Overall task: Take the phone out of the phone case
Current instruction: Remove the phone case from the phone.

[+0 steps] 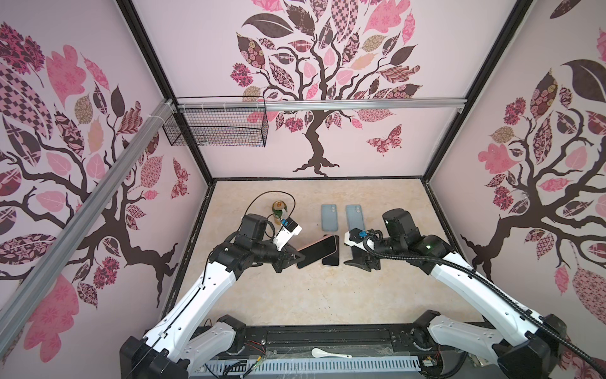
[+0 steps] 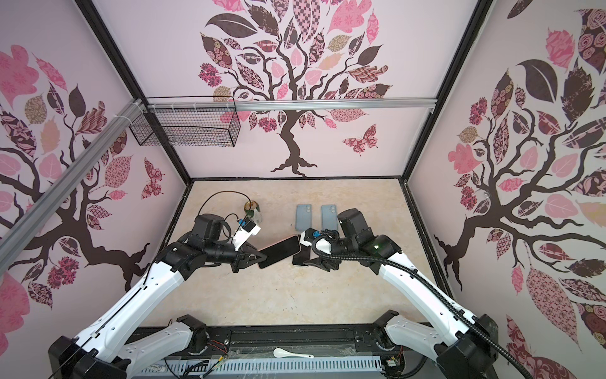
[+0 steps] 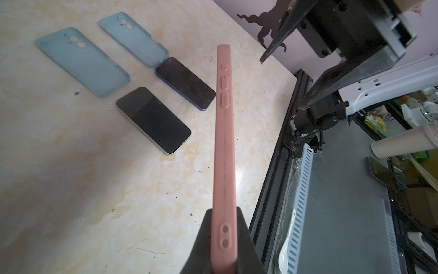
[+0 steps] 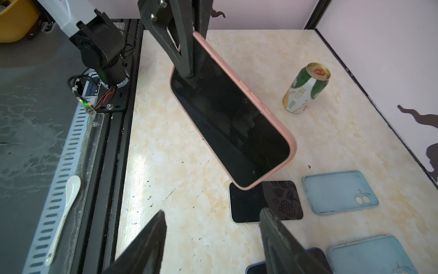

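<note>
Midair, the phone (image 4: 232,118) sits inside its pink phone case (image 3: 224,142), pinched by the left hand (image 1: 296,258).
The left hand's jaws press together on the case's lower end, holding it off the bench (image 1: 295,295) above the middle, screen showing from above, free end aimed toward the right hand (image 4: 211,220). That hand hovers near the free end, apart from it, jaws spread with nothing between. Below the free end a bare phone (image 4: 246,204) lies flat on the bench; one blue case (image 1: 329,216) and a second blue case (image 1: 355,218) lie toward the far edge.
</note>
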`<state>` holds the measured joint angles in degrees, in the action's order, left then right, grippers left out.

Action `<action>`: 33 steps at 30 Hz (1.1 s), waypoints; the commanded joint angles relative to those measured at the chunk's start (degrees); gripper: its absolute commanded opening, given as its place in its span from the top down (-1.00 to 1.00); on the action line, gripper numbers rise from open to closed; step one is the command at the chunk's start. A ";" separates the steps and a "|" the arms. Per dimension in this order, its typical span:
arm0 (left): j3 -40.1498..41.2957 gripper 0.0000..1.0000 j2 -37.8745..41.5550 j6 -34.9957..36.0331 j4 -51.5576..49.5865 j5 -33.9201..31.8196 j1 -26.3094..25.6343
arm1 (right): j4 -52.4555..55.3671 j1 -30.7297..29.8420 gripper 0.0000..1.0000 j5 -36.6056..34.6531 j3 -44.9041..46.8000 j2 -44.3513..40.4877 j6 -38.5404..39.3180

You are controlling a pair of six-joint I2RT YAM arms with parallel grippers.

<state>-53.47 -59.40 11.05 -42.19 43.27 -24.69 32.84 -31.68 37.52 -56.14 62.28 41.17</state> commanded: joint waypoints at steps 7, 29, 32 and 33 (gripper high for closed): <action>-4.00 1.00 3.62 11.42 -0.80 9.55 0.25 | 5.22 0.28 -0.28 7.86 -2.05 3.25 4.96; -9.63 1.00 0.06 20.41 -10.05 10.57 0.25 | 7.78 -1.98 0.18 17.41 -4.24 5.34 7.95; -9.88 1.00 0.00 20.11 -9.67 9.76 0.29 | 8.53 -2.32 0.23 17.26 -4.61 5.65 8.40; -9.93 1.00 -0.12 20.02 -9.53 9.50 0.26 | 8.69 -2.39 0.26 17.25 -4.60 5.65 8.64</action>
<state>-60.03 -59.40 30.48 -53.43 52.38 -24.69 39.05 -33.26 51.75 -58.24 67.13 48.38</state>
